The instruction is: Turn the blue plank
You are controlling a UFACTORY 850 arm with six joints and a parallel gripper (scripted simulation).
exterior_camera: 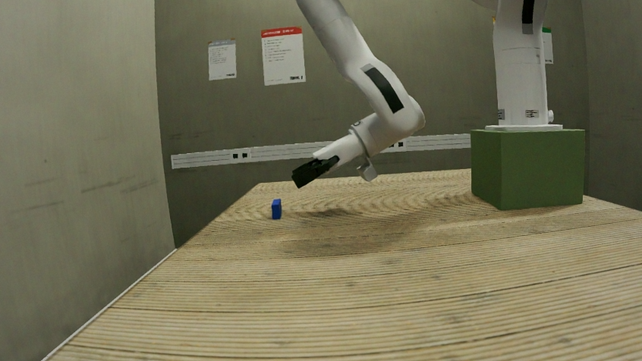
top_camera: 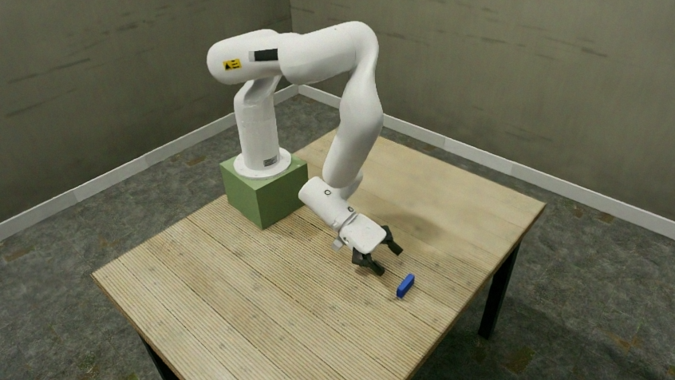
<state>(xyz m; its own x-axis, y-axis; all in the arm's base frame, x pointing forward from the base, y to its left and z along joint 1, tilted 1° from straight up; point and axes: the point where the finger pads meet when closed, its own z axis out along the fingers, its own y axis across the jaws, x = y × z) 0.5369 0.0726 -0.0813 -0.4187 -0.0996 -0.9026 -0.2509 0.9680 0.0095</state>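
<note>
The blue plank (top_camera: 405,286) stands on its long narrow edge on the wooden table, near the right front edge. In the exterior view the plank (exterior_camera: 276,208) shows end-on as a small upright block. My gripper (top_camera: 383,259) is open and empty. It hangs tilted a little above the table, up and to the left of the plank, apart from it. In the exterior view the gripper (exterior_camera: 300,178) is above and to the right of the plank, clear of the table top.
The green base block (top_camera: 264,188) carrying the arm stands midway along the table's back left edge, at the right in the exterior view (exterior_camera: 527,167). The table's right front edge runs close beside the plank.
</note>
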